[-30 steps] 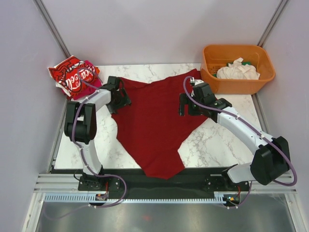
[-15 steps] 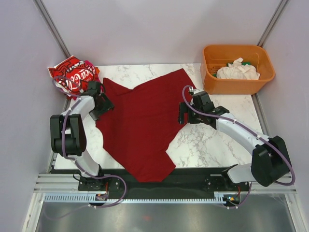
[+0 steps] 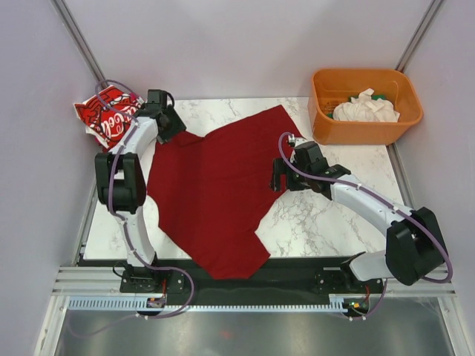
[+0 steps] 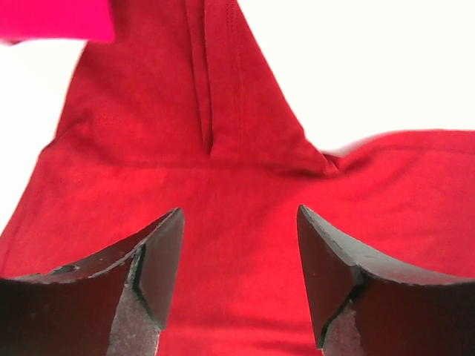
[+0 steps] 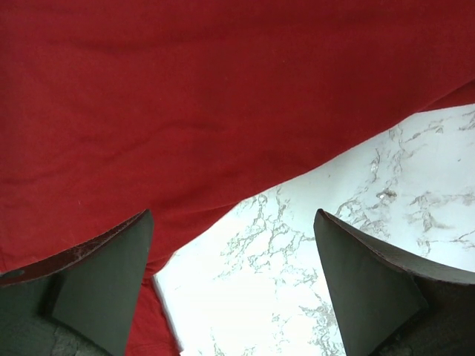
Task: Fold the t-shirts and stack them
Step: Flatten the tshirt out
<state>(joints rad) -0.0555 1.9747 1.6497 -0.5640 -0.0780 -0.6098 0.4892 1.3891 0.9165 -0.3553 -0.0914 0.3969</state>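
Observation:
The plain dark red t-shirt (image 3: 211,189) lies spread over the marble table, its lower end hanging over the near edge. My left gripper (image 3: 169,126) is open and empty over the shirt's far left corner; the left wrist view shows the red cloth (image 4: 223,178) with a seam fold between the fingers. My right gripper (image 3: 277,178) is open and empty over the shirt's right edge (image 5: 223,111), with bare marble between its fingers. The bright red t-shirt with white lettering (image 3: 111,116) lies bunched on magenta cloth (image 3: 137,127) at the far left. A white t-shirt (image 3: 365,107) lies in the tub.
An orange plastic tub (image 3: 364,132) stands at the far right corner of the table. Bare marble (image 3: 326,215) shows to the right of the dark red shirt. Grey walls close in the table on three sides.
The dark red shirt has shifted left. The left gripper has moved to the far left corner. The right gripper has shifted slightly left.

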